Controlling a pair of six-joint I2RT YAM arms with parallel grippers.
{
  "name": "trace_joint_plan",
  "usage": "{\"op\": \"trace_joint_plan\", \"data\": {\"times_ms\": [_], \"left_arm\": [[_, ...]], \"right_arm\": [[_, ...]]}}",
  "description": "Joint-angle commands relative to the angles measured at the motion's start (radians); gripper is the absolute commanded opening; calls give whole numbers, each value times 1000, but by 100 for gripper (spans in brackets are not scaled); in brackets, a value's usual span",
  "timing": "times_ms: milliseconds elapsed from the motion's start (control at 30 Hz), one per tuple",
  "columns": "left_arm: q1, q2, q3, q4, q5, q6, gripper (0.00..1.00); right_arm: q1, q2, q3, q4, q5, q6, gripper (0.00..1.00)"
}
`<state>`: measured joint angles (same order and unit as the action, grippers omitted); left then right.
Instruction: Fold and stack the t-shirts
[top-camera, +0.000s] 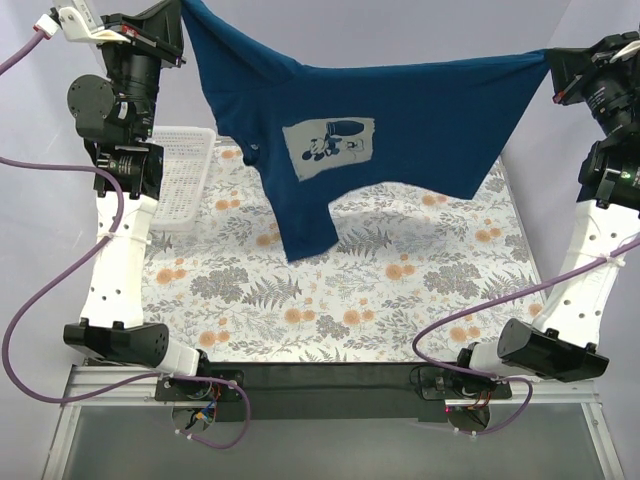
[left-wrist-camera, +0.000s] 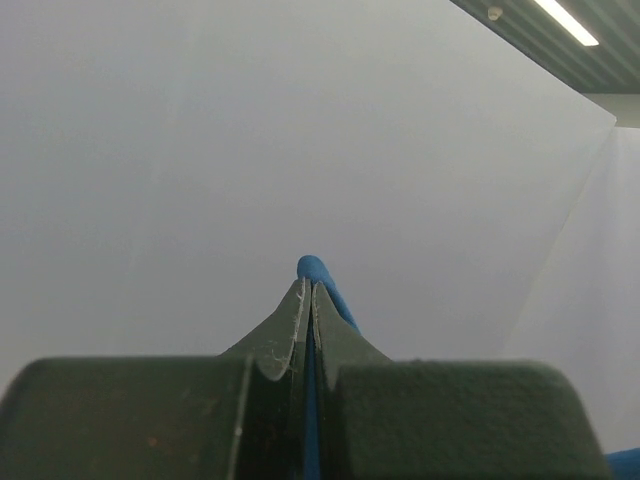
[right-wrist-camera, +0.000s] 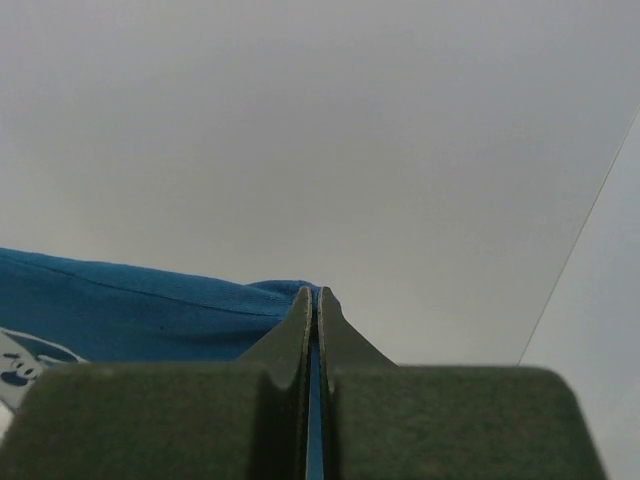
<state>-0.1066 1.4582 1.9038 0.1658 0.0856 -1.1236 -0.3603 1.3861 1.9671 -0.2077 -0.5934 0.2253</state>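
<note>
While both arms reach up high over the tabletop (top-camera: 400, 300), the navy blue t-shirt (top-camera: 430, 105) hangs spread in the air between them, held at two points along its upper edge. The left tool (top-camera: 181, 14) is fully closed on the cloth at the far left. In the left wrist view its two dark fingers (left-wrist-camera: 290, 320) meet with only a thin strip of blue pinched between them and a small blue nub poking out past the tips. The right tool (top-camera: 549, 60) is likewise clamped tight on the shirt at the far right. Its wrist view shows the fingers (right-wrist-camera: 335, 330) pressed together on a blue edge, with the fabric running off to the left and a corner of the light grey print just in view at the lower left. From above, the shirt sags between the two grips, taut along the top from the right tool and drooping toward the middle. The square cartoon-mouse print (top-camera: 328, 138) faces the overhead camera and sits slightly tilted. Below the print, a long flap of cloth (top-camera: 305, 225) hangs lowest, over the floral-patterned cover on the tabletop. A white lattice basket (top-camera: 185, 170) rests on the left side of the tabletop, beside the left arm and apart from the shirt.
</note>
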Motion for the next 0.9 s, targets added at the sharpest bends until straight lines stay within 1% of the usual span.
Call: {"op": "trace_joint_plan", "data": {"times_ms": [0, 67, 133, 167, 233, 433, 567, 667, 700, 833, 867], "left_arm": [[5, -85, -9, 49, -10, 2, 0], [5, -111, -23, 52, -9, 7, 0], [5, -183, -50, 55, -15, 10, 0], [5, -183, -51, 55, -15, 10, 0], [5, -237, -64, 60, -27, 16, 0], [5, -334, -42, 52, -55, 47, 0], [4, -354, 1, 40, -73, 74, 0], [2, -355, 0, 37, -72, 93, 0], [-1, -351, -12, 32, -108, 111, 0], [-2, -341, -92, 37, -130, 137, 0], [-2, -337, -110, 47, -133, 137, 0]], "right_arm": [[-8, -65, -4, 71, 24, -14, 1], [-8, -100, -11, 71, 33, -26, 1], [-8, -136, -8, 71, 49, -37, 1], [-8, -148, -5, 71, 55, -37, 1], [-8, -171, 4, 71, 67, -38, 1], [-9, -223, 67, 62, 98, 8, 1], [-9, -223, 116, 59, 99, 39, 1], [-8, -214, 128, 59, 92, 51, 1], [-8, -210, 125, 60, 89, 51, 1], [-8, -200, 78, 64, 75, 48, 1], [-8, -199, 35, 65, 60, 46, 1]]}}
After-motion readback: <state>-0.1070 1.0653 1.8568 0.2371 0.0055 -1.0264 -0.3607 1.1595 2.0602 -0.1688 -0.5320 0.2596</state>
